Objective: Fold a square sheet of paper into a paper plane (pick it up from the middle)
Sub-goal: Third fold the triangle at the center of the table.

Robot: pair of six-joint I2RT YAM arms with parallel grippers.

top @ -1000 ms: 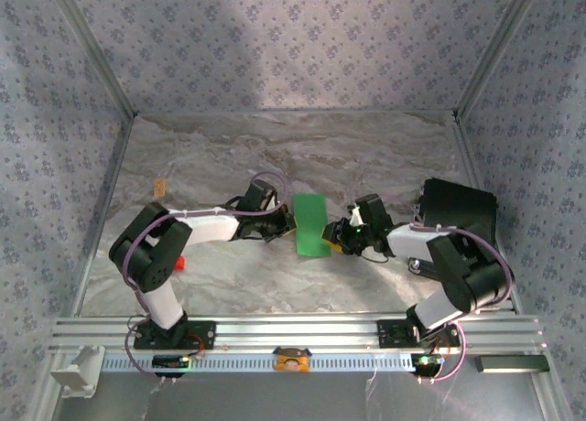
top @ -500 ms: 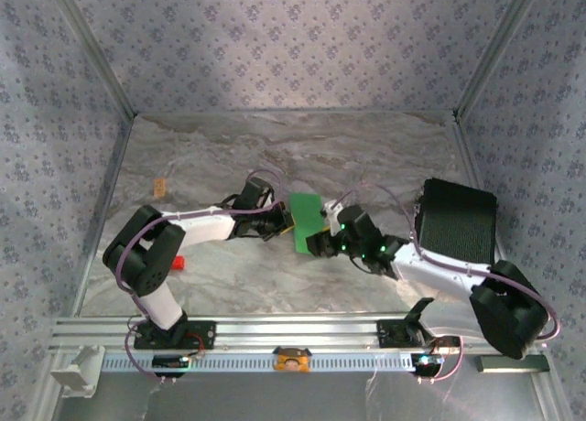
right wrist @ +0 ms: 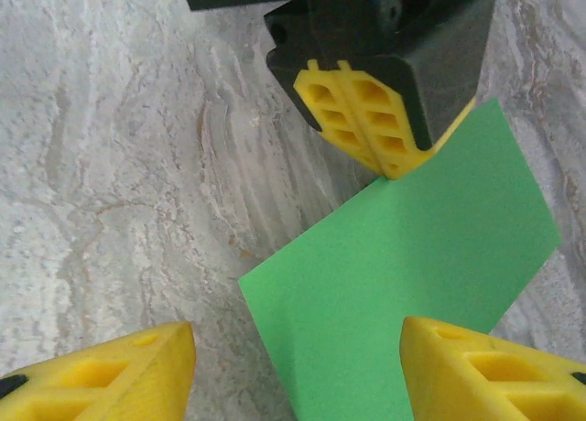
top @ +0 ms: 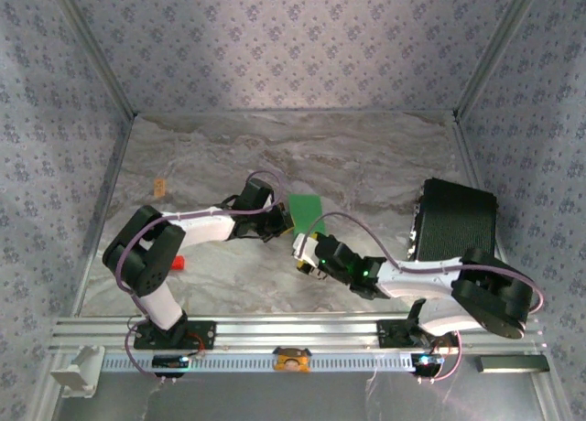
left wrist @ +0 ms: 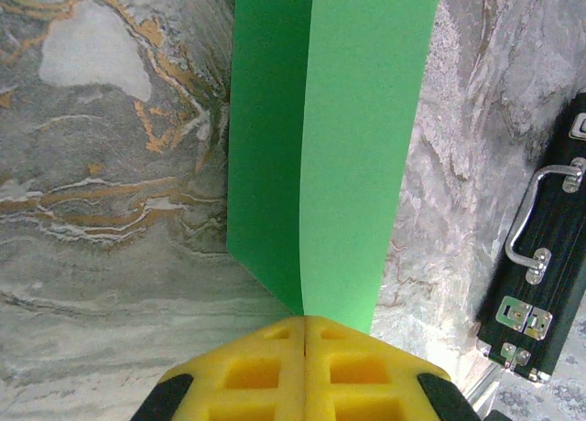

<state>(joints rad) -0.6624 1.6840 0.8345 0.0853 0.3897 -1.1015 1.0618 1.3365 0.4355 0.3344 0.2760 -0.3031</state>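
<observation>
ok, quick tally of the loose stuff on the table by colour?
Green: 1, the paper, folded
Red: 1, a small block
Black: 1, a case with metal latches
Tan: 1, a small bit, too small to identify
Total: 4

Lab enclosure; aluminium rail (top: 302,329), patterned walls (top: 293,46)

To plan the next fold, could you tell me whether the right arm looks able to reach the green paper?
Probably yes: the right tool is open, the green paper lies just ahead between its fingers with nothing intervening; the left tool pinches only its far edge.
</observation>
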